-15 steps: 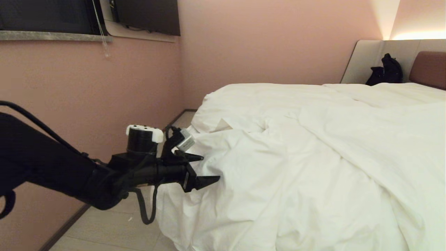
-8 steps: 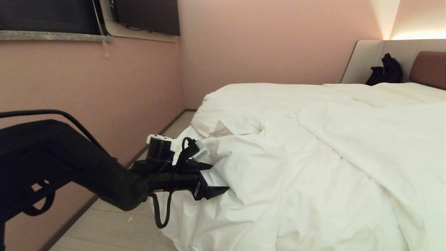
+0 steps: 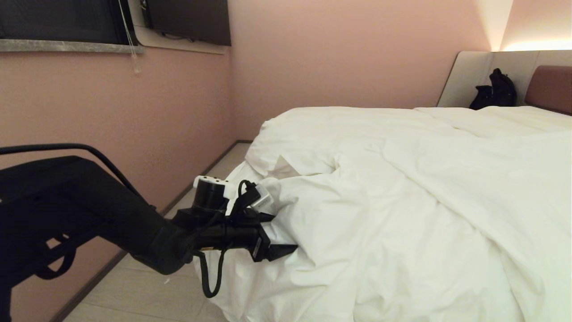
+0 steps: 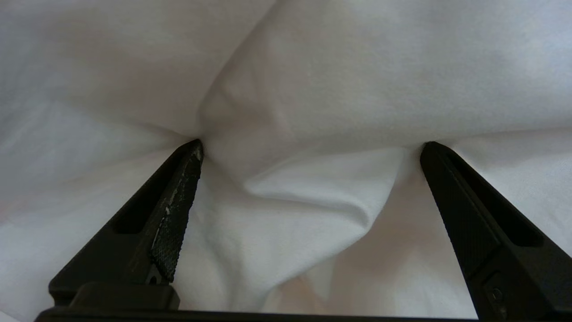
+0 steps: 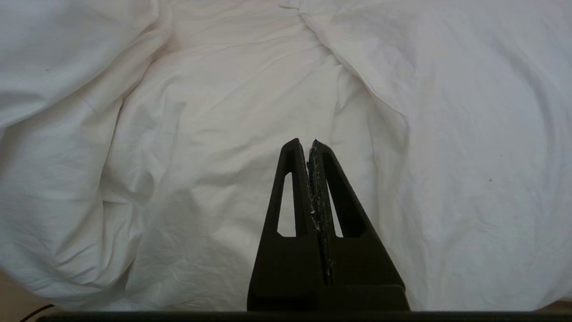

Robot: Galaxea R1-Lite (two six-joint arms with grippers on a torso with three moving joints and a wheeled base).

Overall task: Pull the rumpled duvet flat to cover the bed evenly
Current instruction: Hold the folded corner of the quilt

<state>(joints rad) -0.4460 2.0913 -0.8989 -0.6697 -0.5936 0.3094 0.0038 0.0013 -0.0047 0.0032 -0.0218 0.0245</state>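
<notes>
Reaching in from the near left corner of the bed, I have the left gripper point(image 3: 279, 235) level with its jaws spread as wide as they go, both tips pressed into a bulging fold of the duvet point(image 3: 402, 214) with nothing yet pinched between them. In the left wrist view the fingers point(image 4: 176, 210) straddle a soft ridge of cloth, so my judgement is that the step in hand is to take hold of this bunched corner. To do it well I would push a little deeper so the pads bite through the thick fill and not just the skin of the cover, close firmly, then draw toward the foot and the wall side; a shallow pinch on slippery cotton would likely slide off.

The right gripper point(image 5: 312, 147) hangs above the quilt with its jaws pressed together, holding nothing, and is out of the head view.

The duvet is puffy and matte white, heaped in rounded lobes and deep soft creases near me and spilling over the corner toward the pale floor point(image 3: 147, 295). Farther on it lies smoother over the bed point(image 3: 549, 87), whose brown padded headboard sits in a light grey panel. A dark bag point(image 3: 494, 91) leans there, and pink walls point(image 3: 339, 53) close the room.
</notes>
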